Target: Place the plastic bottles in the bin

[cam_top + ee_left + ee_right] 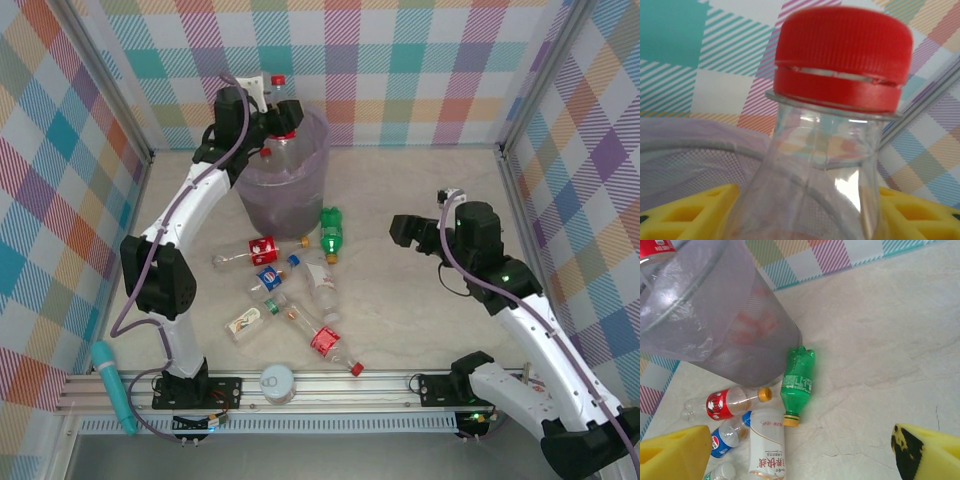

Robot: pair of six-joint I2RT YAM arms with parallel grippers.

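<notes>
One clear bottle, ribbed red cap, clenched in left claw over lilac-lined bin | right claw released | green bottle beside bin

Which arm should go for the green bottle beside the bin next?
Right. The right gripper is open and empty, facing the green bottle. The left gripper is shut on a clear red-capped bottle above the bin.
</notes>
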